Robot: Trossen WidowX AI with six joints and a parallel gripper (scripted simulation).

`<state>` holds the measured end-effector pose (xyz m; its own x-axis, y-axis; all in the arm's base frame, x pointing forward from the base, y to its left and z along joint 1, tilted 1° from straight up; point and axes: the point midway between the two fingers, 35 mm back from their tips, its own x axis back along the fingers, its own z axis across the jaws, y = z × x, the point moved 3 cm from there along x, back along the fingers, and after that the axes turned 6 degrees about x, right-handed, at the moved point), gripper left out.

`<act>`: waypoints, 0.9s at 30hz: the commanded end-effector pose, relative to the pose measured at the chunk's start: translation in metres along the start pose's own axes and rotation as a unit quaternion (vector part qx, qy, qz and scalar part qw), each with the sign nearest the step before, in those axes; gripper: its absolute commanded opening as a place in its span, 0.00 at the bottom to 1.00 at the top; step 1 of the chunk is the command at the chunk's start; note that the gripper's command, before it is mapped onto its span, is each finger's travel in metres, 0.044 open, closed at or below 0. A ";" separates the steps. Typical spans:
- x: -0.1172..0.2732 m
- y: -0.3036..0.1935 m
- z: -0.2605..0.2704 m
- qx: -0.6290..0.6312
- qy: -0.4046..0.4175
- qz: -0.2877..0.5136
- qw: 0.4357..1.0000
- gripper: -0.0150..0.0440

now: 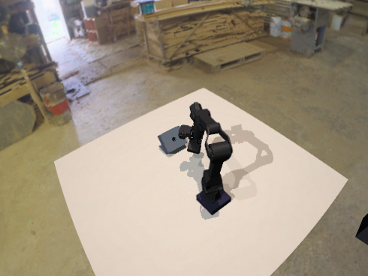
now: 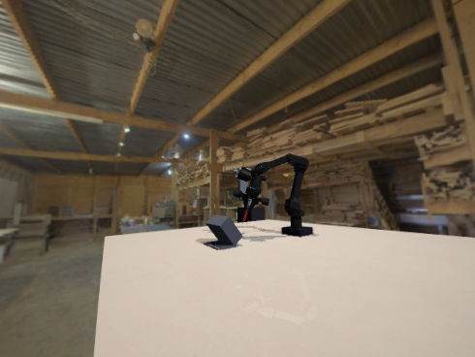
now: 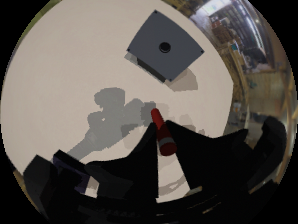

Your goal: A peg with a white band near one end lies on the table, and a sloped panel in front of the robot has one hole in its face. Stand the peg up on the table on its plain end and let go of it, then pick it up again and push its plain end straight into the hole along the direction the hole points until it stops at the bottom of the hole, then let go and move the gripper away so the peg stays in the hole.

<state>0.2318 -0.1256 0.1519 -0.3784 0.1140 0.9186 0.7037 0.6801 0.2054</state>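
Note:
The red peg (image 2: 246, 213) (image 3: 158, 119) is held between the fingertips of my gripper (image 2: 249, 202) (image 3: 159, 124). Its white-banded end is nearest the wrist camera; its plain end points away, downward and slightly tilted in the exterior view, above the table. In the top view the arm hides the peg. The grey sloped panel (image 1: 166, 142) (image 2: 222, 230) (image 3: 149, 36) stands ahead of the gripper. Its dark hole (image 1: 173, 139) (image 3: 165, 47) shows in the face, and nothing is in it. The peg and the panel are apart.
The pale table (image 1: 131, 210) (image 2: 194, 291) (image 3: 55, 75) carries the arm's dark base (image 1: 213, 202) (image 2: 297, 232) and the panel. Shadows of the arm fall between the panel and the base. A black object (image 1: 363, 232) shows beyond the table at the right edge of the top view.

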 end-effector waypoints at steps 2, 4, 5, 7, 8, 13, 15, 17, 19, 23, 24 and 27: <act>0.000 0.004 0.002 0.021 -0.014 -0.015 1.000 0.25; 0.000 0.005 0.002 0.029 -0.020 -0.020 0.999 0.25; 0.000 0.006 0.002 0.033 -0.023 -0.022 0.999 0.25; 0.000 0.007 0.002 0.041 -0.029 -0.027 0.998 0.25; 0.000 0.008 0.002 0.045 -0.032 -0.029 0.998 0.25; 0.001 0.011 0.003 0.065 -0.048 -0.041 0.996 0.25; 0.001 0.012 0.003 0.073 -0.055 -0.046 0.995 0.25; 0.001 0.013 0.003 0.081 -0.061 -0.050 0.994 0.25; 0.001 0.015 0.004 0.089 -0.068 -0.054 0.992 0.25; 0.002 0.017 0.004 0.105 -0.081 -0.063 0.989 0.25; 0.002 0.018 0.004 0.109 -0.084 -0.065 0.988 0.25; 0.002 0.020 0.005 0.121 -0.094 -0.072 0.986 0.25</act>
<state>0.2416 -0.1114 0.1566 -0.5646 0.1276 0.8154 0.5087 0.8318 0.2220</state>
